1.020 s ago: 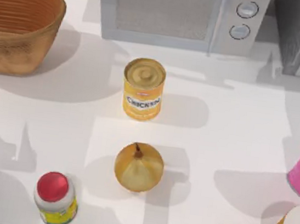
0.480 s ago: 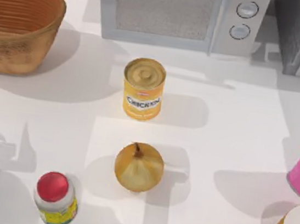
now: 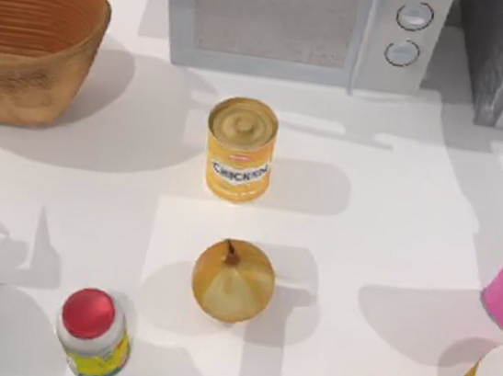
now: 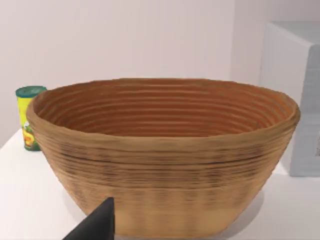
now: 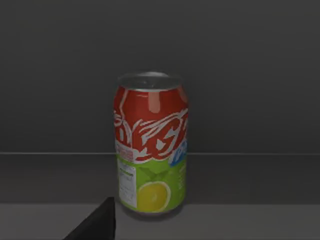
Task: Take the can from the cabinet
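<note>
The right tool [image 5: 95,222] shows as one dark finger tip at the edge of the right wrist view; whether it is open or closed I cannot tell, and it holds nothing that I can see. Straight ahead of this tool, a little apart and not touching it, stands the red and green soda can with a lemon picture [image 5: 151,144], upright on the dark grey floor of the cabinet [image 5: 240,75], whose back wall rises just behind it. The right arm points level into this dark space. In the top view the speckled grey cabinet sits at the far right corner of the white tabletop [image 3: 386,224]. The left tool [image 4: 95,224] shows likewise as one dark tip, its opening not visible, held low and level just before the brown woven basket [image 4: 165,155].
</note>
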